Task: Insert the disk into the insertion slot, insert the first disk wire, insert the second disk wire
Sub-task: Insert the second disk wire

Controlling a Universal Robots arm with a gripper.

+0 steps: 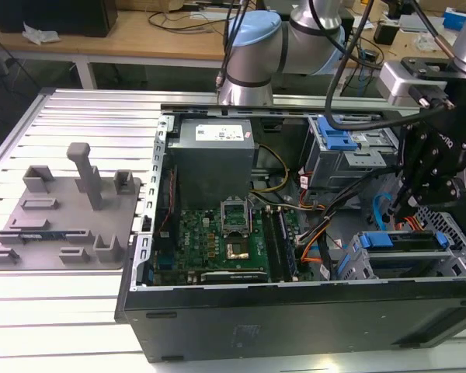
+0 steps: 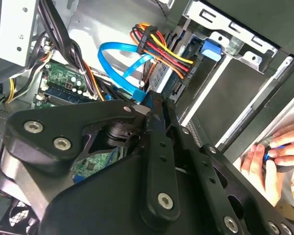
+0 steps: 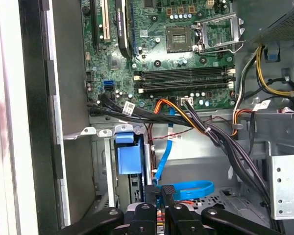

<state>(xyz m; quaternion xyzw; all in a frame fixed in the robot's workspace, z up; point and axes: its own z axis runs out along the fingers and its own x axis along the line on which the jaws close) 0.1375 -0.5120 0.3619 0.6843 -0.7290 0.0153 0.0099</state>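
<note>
Inside the open black computer case (image 1: pixel 295 311), my black gripper (image 3: pixel 159 198) pinches the flat blue cable (image 3: pixel 186 188); the second wrist view adds a person's hand (image 2: pixel 272 159) at its right edge.

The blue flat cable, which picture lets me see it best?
The second wrist view: the blue flat cable loops in the open, ahead of the gripper. The first wrist view shows its loop. The exterior view shows a thin strip beside the gripper.

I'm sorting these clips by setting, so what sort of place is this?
Most likely a robotics or electronics lab. An open computer case lies on a slotted aluminium table under the robot arm, a grey fixture plate sits beside it, and wooden benches strewn with cables stand behind.
</note>
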